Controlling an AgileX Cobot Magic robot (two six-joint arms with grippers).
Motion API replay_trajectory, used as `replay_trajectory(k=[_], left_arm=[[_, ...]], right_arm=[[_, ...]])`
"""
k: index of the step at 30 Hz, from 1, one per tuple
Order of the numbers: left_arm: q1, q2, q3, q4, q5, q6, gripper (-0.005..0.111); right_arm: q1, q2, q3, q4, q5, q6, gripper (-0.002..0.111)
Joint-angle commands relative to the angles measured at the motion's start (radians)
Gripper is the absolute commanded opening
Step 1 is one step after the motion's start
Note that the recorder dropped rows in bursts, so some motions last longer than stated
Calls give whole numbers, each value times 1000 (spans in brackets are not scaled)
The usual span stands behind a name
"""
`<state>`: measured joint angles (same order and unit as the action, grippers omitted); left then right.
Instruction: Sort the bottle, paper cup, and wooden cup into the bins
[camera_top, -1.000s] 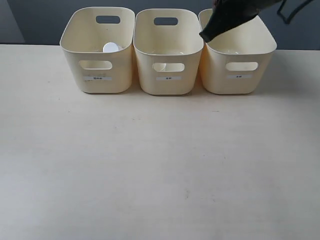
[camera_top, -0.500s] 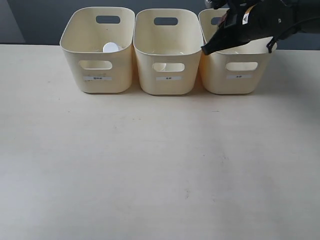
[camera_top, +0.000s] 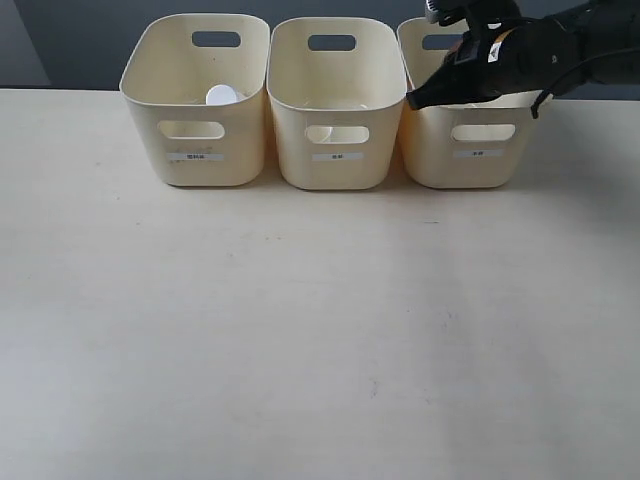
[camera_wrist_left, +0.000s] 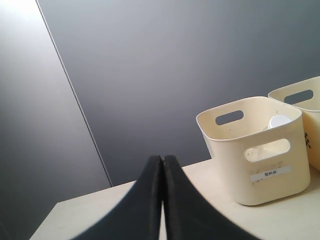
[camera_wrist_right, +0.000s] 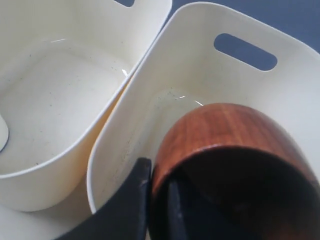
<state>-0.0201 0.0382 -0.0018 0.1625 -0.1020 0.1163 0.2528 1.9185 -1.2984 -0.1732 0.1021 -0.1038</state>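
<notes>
Reddish-brown wood, glossy and grained, fills much of the right wrist view: the wooden cup (camera_wrist_right: 235, 150) is pinched at its rim by the right gripper (camera_wrist_right: 159, 200), 1 black finger outside the wall and the other inside the dark mouth. It hangs tilted above the right bin (camera_wrist_right: 140, 125), over its open top and near the left wall.

From where I stand, 3 cream bins sit in a row at the far edge of the pale table (camera_top: 300, 330), each with oval handle slots and a small white label. In the exterior view the right gripper (camera_top: 415, 98) reaches in from the right at rim height of the right bin (camera_top: 480, 160), and the black arm covers most of the cup. The left bin (camera_top: 195, 130) holds the bottle (camera_top: 221, 95), of which only the white cap shows. Through the near slot of the middle bin (camera_top: 336, 150) a white shape shows, probably the paper cup (camera_top: 320, 133).

The left wrist view looks along the table from the left: the left gripper (camera_wrist_left: 162, 165) has its black fingers pressed together with nothing between them, well apart from the left bin (camera_wrist_left: 260, 165), where the bottle (camera_wrist_left: 279, 121) cap shows over the rim.
</notes>
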Motion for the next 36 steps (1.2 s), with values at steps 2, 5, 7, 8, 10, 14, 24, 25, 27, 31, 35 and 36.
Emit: replay_trajectory(k=[2,5,7,8,10,14,24,25,27,31,35,36], left_arm=[[-1,-2,2,0,-5,-2,0],[-1,-2,2,0,-5,-2,0],[-1,-2,2,0,-5,-2,0],[-1,-2,2,0,-5,-2,0],[-1,-2,2,0,-5,-2,0],[-1,-2,2,0,-5,-2,0],[-1,-2,2,0,-5,-2,0],[-1,-2,2,0,-5,-2,0],[-1,-2,2,0,-5,-2,0],[-1,-2,2,0,-5,-2,0],[-1,-2,2,0,-5,-2,0],[-1,-2,2,0,-5,-2,0]], right_arm=[[-9,-6,0,6,8,3,-1],[-9,-6,0,6,22,3,0],[-9,-6,0,6,30,3,7],[-9,-6,0,6,30,3,13],[-9,-6,0,21,30,3,26],[-9,-6,0,29,30,15,35],[-9,-131,46,17,25,21,23],[-9,-161,62,15,22,21,20],[-9,-221,97,1,22,21,12],[-9,-378,199,-20,17,21,-1],[-9,-533,298,-19,17,21,-1],[-9,-577,322,-6,17,26,-1]])
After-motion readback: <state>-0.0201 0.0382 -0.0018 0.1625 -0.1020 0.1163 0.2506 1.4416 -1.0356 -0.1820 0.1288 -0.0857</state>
